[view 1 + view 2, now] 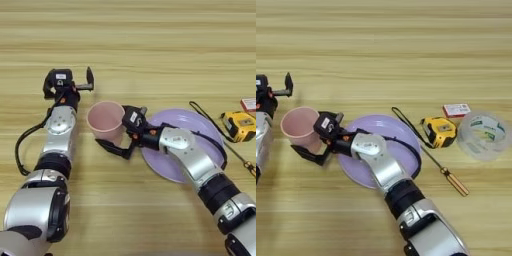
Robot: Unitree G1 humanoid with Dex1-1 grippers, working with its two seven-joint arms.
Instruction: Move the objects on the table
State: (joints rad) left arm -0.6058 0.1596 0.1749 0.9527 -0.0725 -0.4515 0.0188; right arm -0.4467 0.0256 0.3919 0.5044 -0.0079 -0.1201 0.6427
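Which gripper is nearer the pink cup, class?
Right. The right gripper is open with its fingers around the pink cup; the left gripper is open, apart from it, up and to its left.

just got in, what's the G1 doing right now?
The right pincer reaches across the lilac round plate, fingers open around the pale pink plastic cup, which stands on the wooden table. The left pincer is open behind the cup. The yellow-and-black tape measure and amber-handled screwdriver lie untouched on the right.

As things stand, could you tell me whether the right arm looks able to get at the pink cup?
Probably yes. The right gripper is open right beside the pink cup, one finger by its wall, the other low near its base, with nothing between them.
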